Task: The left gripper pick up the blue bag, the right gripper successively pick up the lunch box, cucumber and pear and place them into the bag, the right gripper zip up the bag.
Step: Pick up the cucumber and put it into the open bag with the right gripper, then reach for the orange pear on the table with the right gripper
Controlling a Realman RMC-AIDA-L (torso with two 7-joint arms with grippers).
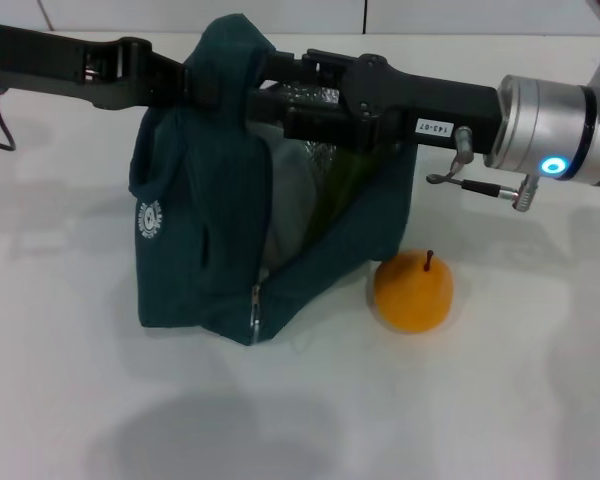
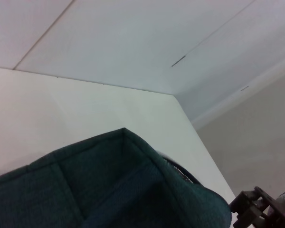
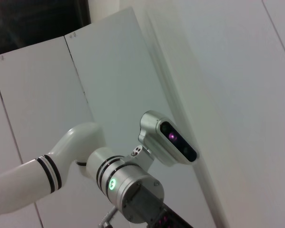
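**Both arms at the bag's mouth, pear outside**

In the head view the blue bag [image 1: 205,250] stands on the white desk [image 1: 500,400], the pear [image 1: 412,292] just beside it. The left gripper [image 1: 185,85] pinches the bag's top edge. The right gripper [image 1: 290,100] reaches into the opening; its fingers are partly spread. Something green shows inside. The left wrist view shows teal fabric and the desk; the right wrist view shows the left arm's wrist [image 3: 133,190], no bag.
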